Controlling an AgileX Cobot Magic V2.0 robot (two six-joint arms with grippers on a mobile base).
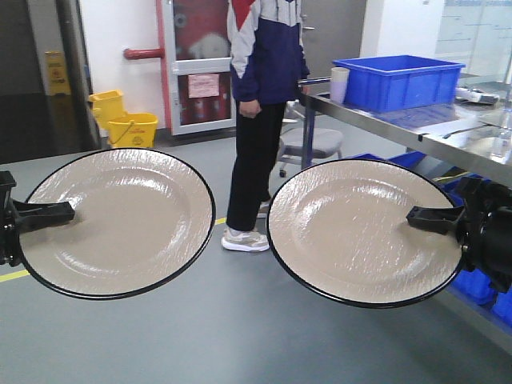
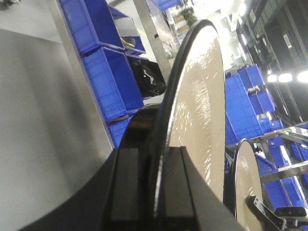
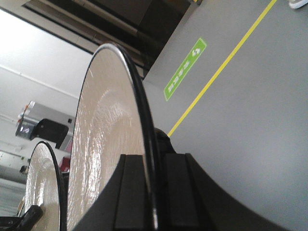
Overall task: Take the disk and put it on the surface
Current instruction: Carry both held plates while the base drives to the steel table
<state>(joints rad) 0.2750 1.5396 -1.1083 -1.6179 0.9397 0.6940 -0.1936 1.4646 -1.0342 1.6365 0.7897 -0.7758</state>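
Grab looked done: I had the left gripper (image 1: 64, 212) clamped on the left beige plate (image 1: 120, 228)'s rim and the right gripper (image 1: 422, 218) on the right beige plate (image 1: 356, 236)'s, both upright in mid-air, so next I judged they needed laying flat on the surface.

Looks like a factory hall or industrial workshop. Shows a smooth grey floor (image 1: 240, 336) marked with a thin yellow line (image 3: 226, 62) and a green rectangular floor sign (image 3: 185, 70). Holds rigid blue plastic crates (image 2: 113, 82) stacked under and upon a long stainless-steel tabletop (image 1: 376, 118). Keeps a yellow mop bucket (image 1: 132, 128) and a red-framed fire cabinet (image 1: 200, 64) by the white wall.
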